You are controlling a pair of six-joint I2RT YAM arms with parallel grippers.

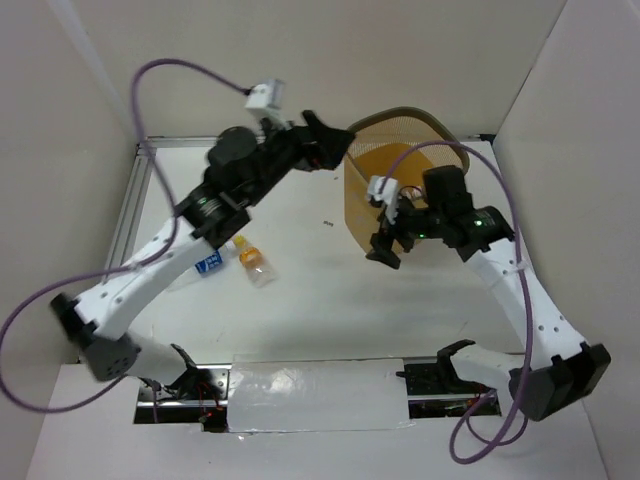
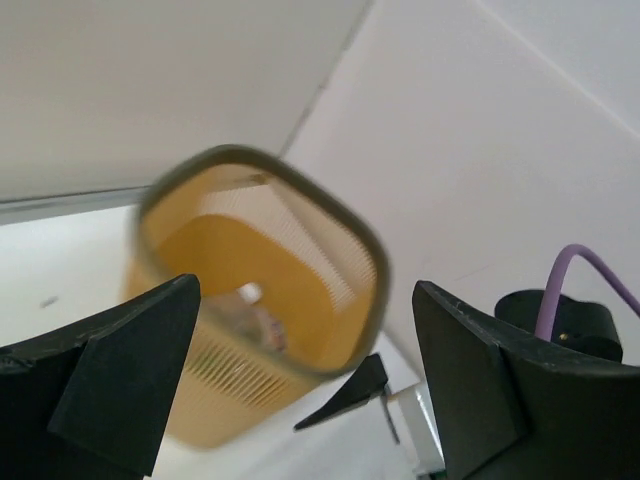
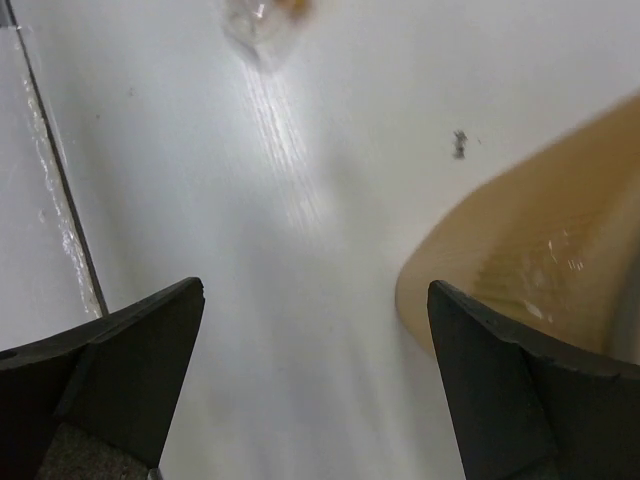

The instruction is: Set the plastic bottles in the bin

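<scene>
The orange-yellow mesh bin (image 1: 356, 205) stands at the back right of the table. In the left wrist view its rim (image 2: 335, 218) is close ahead, and a see-through bottle (image 2: 258, 316) with a white cap lies inside. My left gripper (image 1: 333, 140) is open and empty, just left of the bin's rim (image 2: 305, 290). My right gripper (image 1: 384, 251) is open and empty, high in front of the bin (image 3: 315, 288). An orange-capped bottle (image 1: 255, 263) lies on the table, also showing blurred in the right wrist view (image 3: 262, 20). A blue-labelled bottle (image 1: 207, 265) lies partly under my left arm.
White walls close the table in at the back and both sides. A metal rail (image 1: 128, 215) runs along the left edge. A small dark speck (image 1: 327, 224) lies on the white tabletop. The bin's wall (image 3: 530, 255) is just right of my right fingers.
</scene>
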